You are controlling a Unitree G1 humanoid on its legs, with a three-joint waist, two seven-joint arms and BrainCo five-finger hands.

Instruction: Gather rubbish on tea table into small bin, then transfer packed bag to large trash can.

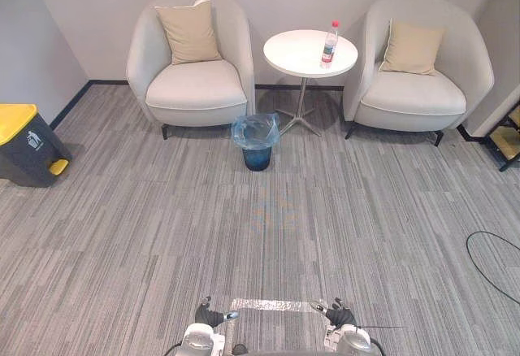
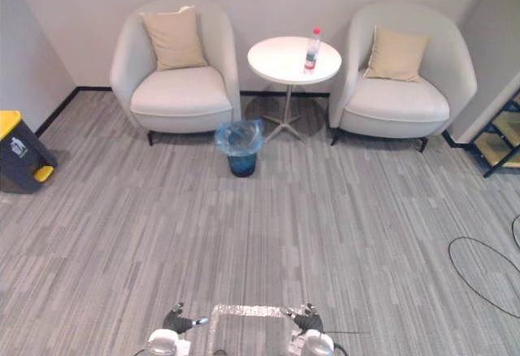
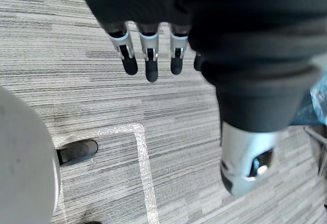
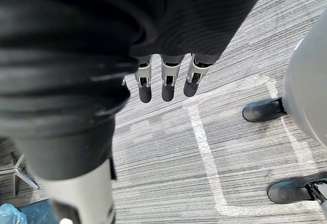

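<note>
A plastic bottle with a red cap stands upright on the round white tea table between two armchairs. The small bin, lined with a blue bag, stands on the carpet in front of the table's left side. The large dark trash can with a yellow lid sits by the left wall. My left hand and right hand hang low at the near edge, far from the table. In the wrist views the left hand's fingers and the right hand's fingers are straight and hold nothing.
Two light grey armchairs with beige cushions flank the table against the far wall. A dark shelf stands at the right edge. A taped rectangle marks the carpet near me. Grey carpet stretches between me and the bin.
</note>
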